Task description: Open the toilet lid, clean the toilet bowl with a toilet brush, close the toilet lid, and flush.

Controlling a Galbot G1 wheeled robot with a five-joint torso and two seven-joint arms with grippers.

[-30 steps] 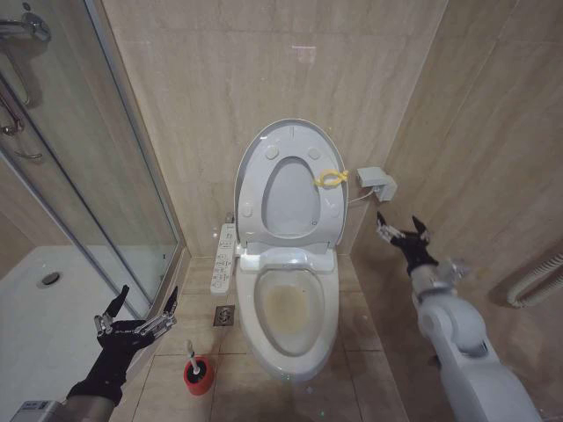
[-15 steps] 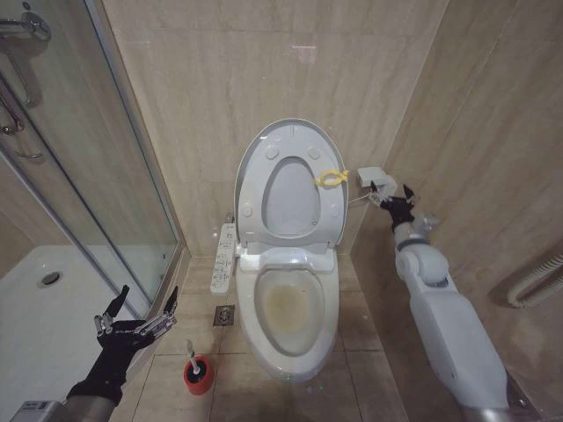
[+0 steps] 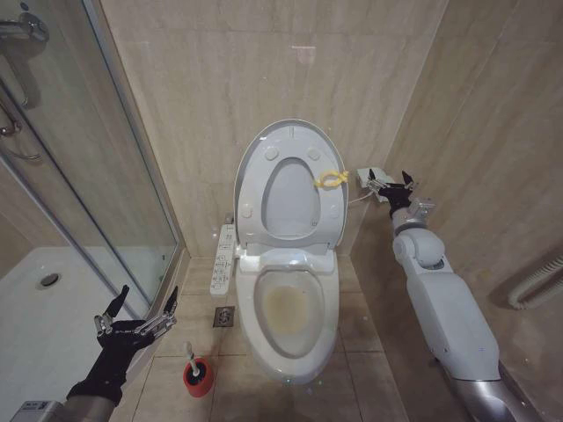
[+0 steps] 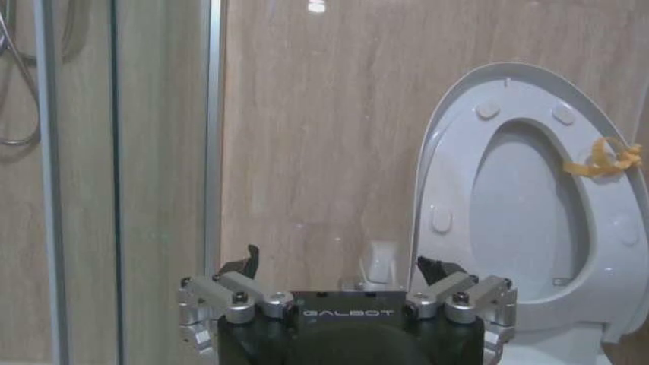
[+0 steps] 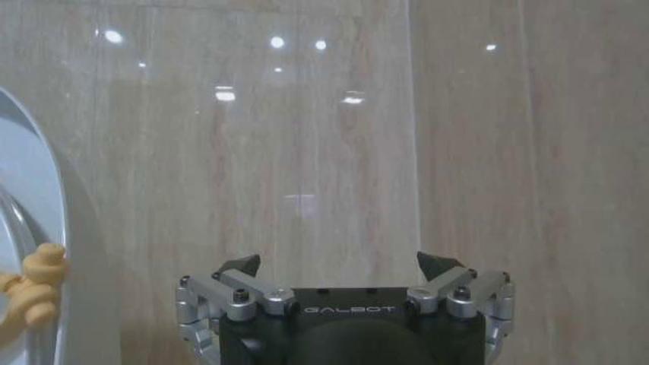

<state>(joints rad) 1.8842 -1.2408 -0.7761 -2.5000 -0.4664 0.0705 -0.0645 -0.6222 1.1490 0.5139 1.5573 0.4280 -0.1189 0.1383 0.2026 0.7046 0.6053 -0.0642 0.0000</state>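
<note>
Right gripper (image 3: 391,184), fingers apart, sits right of centre beside a small white box (image 3: 373,178) on the wall. Left gripper (image 3: 139,309), fingers apart, waits at lower left. The toilet lid (image 3: 290,180) stands up above the stained toilet bowl (image 3: 290,308); the toilet brush (image 3: 191,359) stands bottom left of it.

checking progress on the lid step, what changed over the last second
The right gripper rose and reached forward toward the back wall, ending open beside the upright toilet lid, near the small white box on the wall. It grasped nothing. The left gripper, toilet brush and toilet bowl stayed put.
</note>
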